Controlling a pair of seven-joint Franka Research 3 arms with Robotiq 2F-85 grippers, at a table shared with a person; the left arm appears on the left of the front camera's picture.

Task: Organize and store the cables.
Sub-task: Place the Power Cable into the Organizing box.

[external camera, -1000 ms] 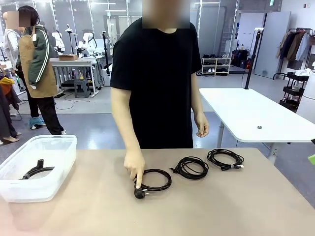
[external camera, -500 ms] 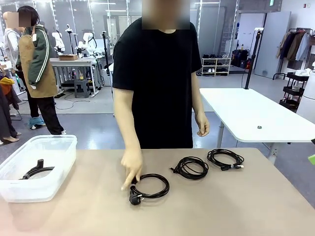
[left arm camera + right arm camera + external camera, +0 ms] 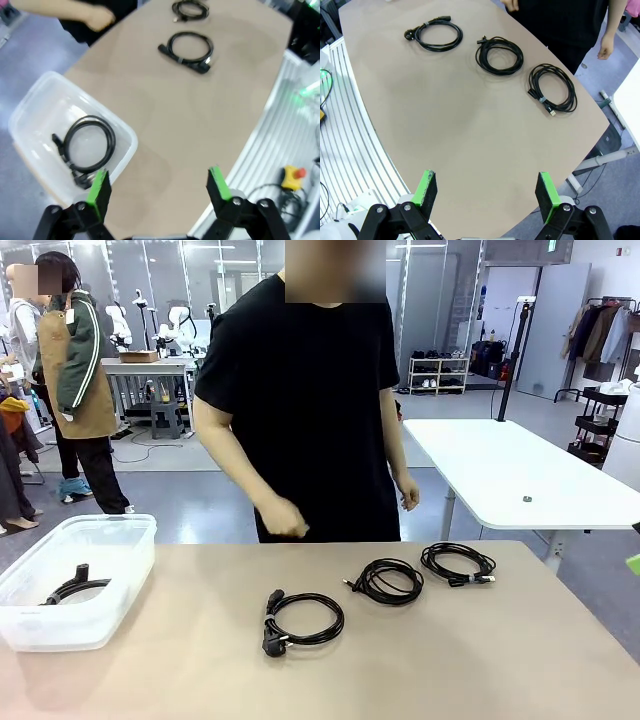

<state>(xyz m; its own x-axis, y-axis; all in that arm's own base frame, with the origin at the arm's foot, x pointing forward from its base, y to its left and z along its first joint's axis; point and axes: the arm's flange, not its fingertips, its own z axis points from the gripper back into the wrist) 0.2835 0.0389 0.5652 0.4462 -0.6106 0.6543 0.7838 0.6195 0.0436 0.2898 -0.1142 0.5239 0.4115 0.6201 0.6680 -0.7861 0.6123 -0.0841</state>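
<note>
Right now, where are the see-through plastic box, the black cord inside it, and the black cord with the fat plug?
See-through plastic box (image 3: 60,630): front view, its front wall.
Black coiled cord inside the box (image 3: 82,572): front view, its upright plug end.
Black coiled cord with the fat plug (image 3: 269,645): front view, the plug.

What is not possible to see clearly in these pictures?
Front view: the cable in the bin, partly veiled by the cloudy wall of the bin.
Left wrist view: the middle coil, cut by the top edge and blurred.
Front view: connector type on the right coil, too small.
</note>
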